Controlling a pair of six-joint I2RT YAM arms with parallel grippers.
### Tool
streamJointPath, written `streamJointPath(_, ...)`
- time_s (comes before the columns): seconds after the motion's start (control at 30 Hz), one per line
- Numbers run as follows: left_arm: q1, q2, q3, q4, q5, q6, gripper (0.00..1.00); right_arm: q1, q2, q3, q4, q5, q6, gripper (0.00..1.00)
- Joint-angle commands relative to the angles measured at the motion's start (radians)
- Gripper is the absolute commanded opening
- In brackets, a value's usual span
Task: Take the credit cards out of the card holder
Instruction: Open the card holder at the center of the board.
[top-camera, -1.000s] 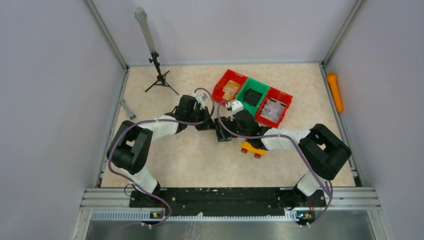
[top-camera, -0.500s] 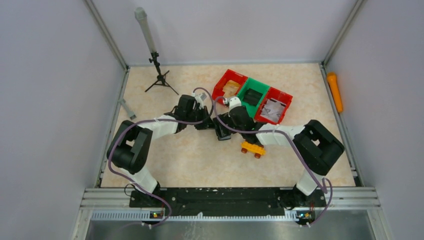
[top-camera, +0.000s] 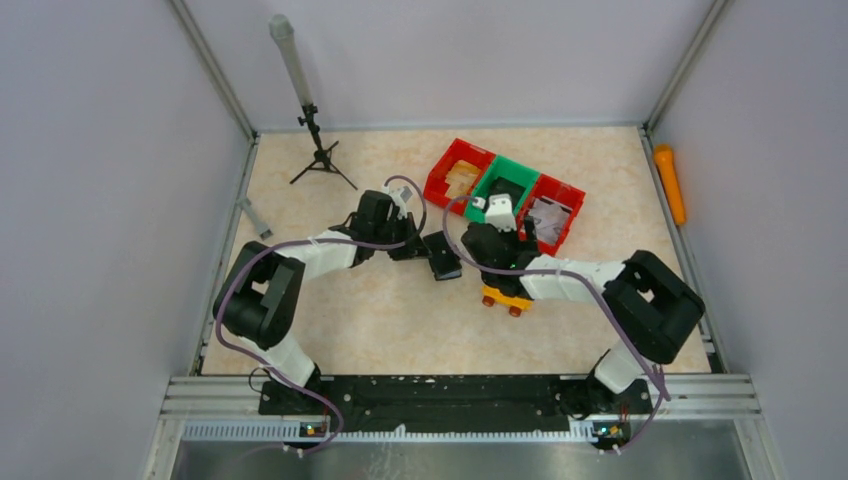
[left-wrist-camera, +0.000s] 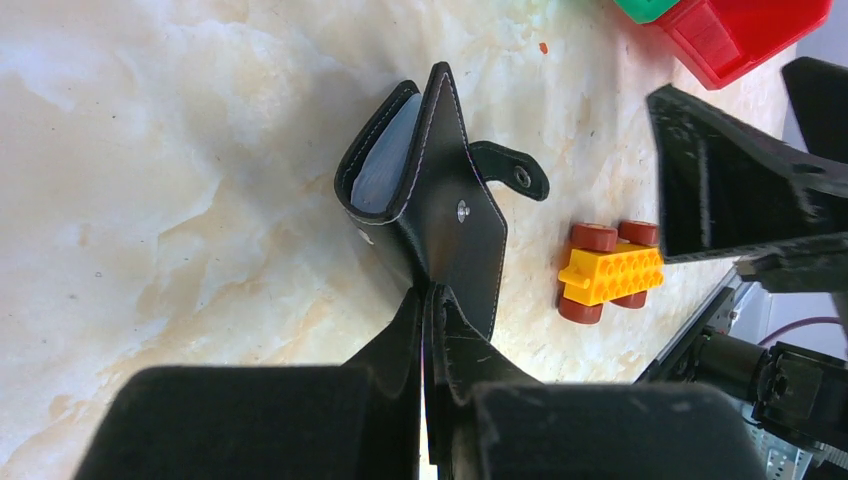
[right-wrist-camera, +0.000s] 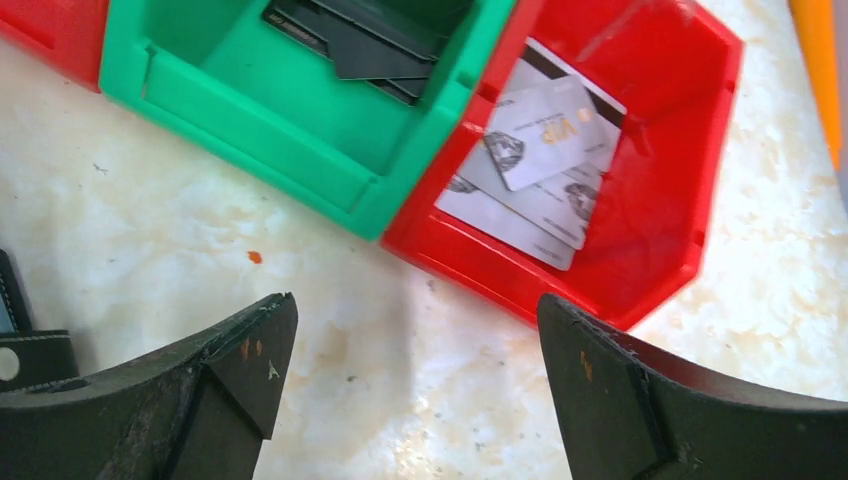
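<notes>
The black card holder (left-wrist-camera: 430, 190) is held on edge in my left gripper, partly open, its strap tab with silver snap (left-wrist-camera: 515, 172) sticking out and a greyish inner face showing. It also shows in the top view (top-camera: 443, 255). My left gripper (left-wrist-camera: 428, 300) is shut on the holder's near flap. My right gripper (right-wrist-camera: 410, 340) is open and empty above bare table, just in front of the red bin (right-wrist-camera: 700, 180) that holds several silvery credit cards (right-wrist-camera: 545, 150). In the top view the right gripper (top-camera: 497, 232) is right of the holder and apart from it.
A green bin (right-wrist-camera: 250, 130) with dark cards stands left of the red bin, and another red bin (top-camera: 460, 170) beyond it. A yellow-orange toy brick car (left-wrist-camera: 610, 272) sits right of the holder. A tripod (top-camera: 320, 150) stands back left, an orange cylinder (top-camera: 670, 185) at the right wall.
My right gripper has left the card holder and moved right and back toward the bins. The left gripper and the holder have stayed in place.
</notes>
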Motion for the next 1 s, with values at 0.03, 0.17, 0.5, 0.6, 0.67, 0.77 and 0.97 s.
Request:
streamJointPath(0.03,-0.001,-0.046,0.003,0.023,0.004,0.008,0.0,0.004,-0.129,-0.054,0.152,-0.001,-0.06,0.92)
streamJointPath(0.17,-0.001,-0.053,0.001,0.028,0.008,0.01,0.0,0.004,-0.147,-0.078,0.207,-0.285,-0.13,0.89)
streamJointPath(0.5,-0.001,-0.053,-0.005,0.047,0.028,0.009,0.0,0.003,-0.017,-0.009,0.211,-0.636,-0.133,0.8)
streamJointPath(0.6,-0.001,-0.051,-0.003,0.046,0.031,0.009,0.0,0.003,0.035,0.043,0.155,-0.567,-0.109,0.74)
streamJointPath(0.67,-0.001,-0.051,-0.004,0.046,0.031,0.009,0.0,0.004,0.064,0.071,0.112,-0.506,-0.094,0.67)
streamJointPath(0.77,-0.001,-0.05,-0.004,0.046,0.032,0.009,0.0,0.004,0.093,0.098,0.078,-0.472,-0.085,0.56)
streamJointPath(0.97,0.0,-0.057,-0.01,0.053,0.034,0.014,0.02,0.004,0.129,0.136,0.048,-0.478,-0.093,0.0)
